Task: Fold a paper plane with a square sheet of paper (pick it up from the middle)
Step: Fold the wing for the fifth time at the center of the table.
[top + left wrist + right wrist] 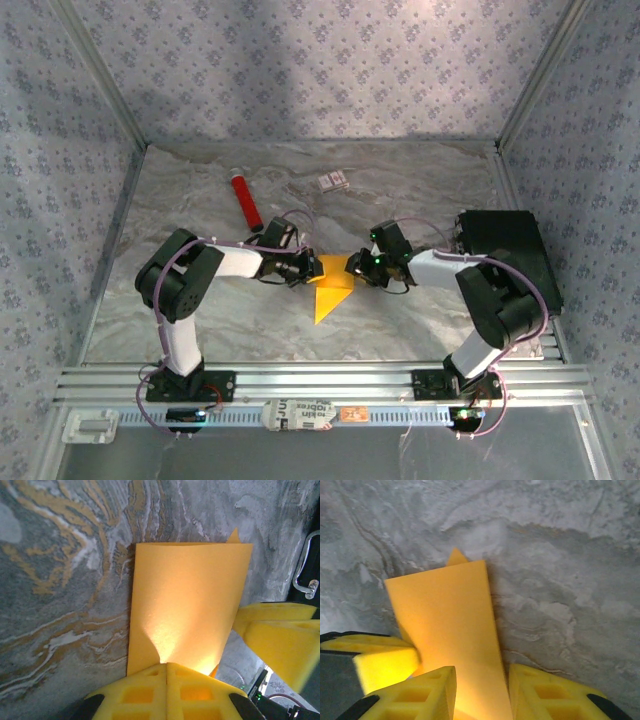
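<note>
The square sheet of paper [330, 292] is orange-yellow and folded, with a point hanging toward the near edge at mid-table. My left gripper [307, 268] is shut on its left edge. In the left wrist view the paper [185, 600] spreads out from the closed gripper [166, 666], and a yellow finger of the right gripper [280, 635] is at its right side. My right gripper [356, 266] meets the paper from the right. Its jaws stand apart in the right wrist view, the gripper [482, 675] open with a strip of paper [450, 615] running through the gap.
A red tube [245, 200] lies at the back left and a small white card [333, 181] at the back centre. A black box [505, 255] stands behind the right arm. An aluminium rail [320, 380] runs along the near edge.
</note>
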You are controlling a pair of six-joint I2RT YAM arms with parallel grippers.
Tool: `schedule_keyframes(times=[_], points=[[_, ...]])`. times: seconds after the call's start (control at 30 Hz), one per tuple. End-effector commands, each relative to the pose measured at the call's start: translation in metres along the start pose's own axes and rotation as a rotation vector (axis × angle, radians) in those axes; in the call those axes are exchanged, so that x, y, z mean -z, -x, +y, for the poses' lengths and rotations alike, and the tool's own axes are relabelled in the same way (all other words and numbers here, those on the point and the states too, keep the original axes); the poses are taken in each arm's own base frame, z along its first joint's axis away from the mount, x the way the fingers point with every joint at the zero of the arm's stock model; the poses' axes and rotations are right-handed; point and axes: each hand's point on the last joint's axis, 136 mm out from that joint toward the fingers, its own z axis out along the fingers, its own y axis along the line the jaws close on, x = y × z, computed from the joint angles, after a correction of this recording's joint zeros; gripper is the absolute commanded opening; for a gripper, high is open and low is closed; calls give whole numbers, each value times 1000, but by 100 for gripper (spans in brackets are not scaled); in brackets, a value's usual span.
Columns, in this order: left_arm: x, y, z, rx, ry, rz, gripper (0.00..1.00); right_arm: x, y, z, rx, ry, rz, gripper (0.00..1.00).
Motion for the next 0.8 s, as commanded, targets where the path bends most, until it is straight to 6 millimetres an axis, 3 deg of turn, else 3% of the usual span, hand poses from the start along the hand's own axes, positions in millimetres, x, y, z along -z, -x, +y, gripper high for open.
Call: schedule_keyframes(times=[0.0,0.23,0.47,0.77], points=[[1,-8,22,55,67,16,6,-1,1,-3,17,-17,5,35],[1,-8,23,57,68,15,6,7,9,0,25,-3,-28,35],[2,-7,23,58,66,15,6,-4,0,2,-3,67,17,33],[2,-7,23,60,66,15,6,2,-1,7,7,100,13,32]])
